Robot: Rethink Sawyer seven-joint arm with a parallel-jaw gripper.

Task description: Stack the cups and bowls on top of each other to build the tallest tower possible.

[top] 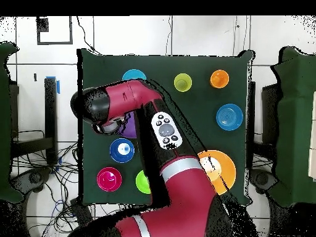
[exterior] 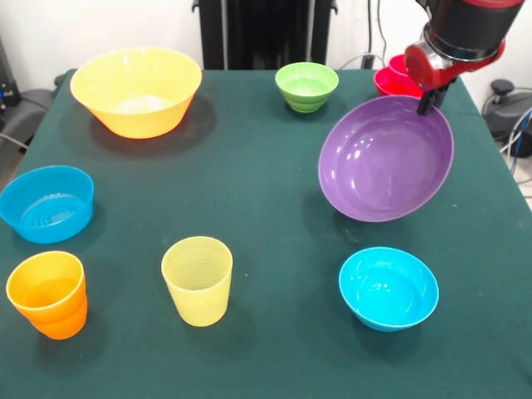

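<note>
My gripper (exterior: 430, 100) is shut on the far rim of the wide purple bowl (exterior: 386, 158) and holds it tilted, its opening facing the camera. In the overhead view only a sliver of this bowl (top: 129, 128) shows under the arm. Just behind it stands the tower, a red tumbler in a small red bowl (exterior: 396, 79) (top: 109, 179). The lime green bowl (exterior: 307, 86), the yellow-orange bowl (exterior: 137, 90), the light blue bowl (exterior: 46, 204), the orange cup (exterior: 48, 293), the pale yellow cup (exterior: 198, 279) and the cyan bowl (exterior: 388, 288) stand apart on the table. The dark blue bowl (top: 122, 150) shows only from overhead.
The table is covered in a dark green cloth (exterior: 249, 183). My arm (top: 179, 160) crosses the table from the base and covers part of the yellow-orange bowl (top: 223, 165). Chairs and cables stand beyond the table's edges.
</note>
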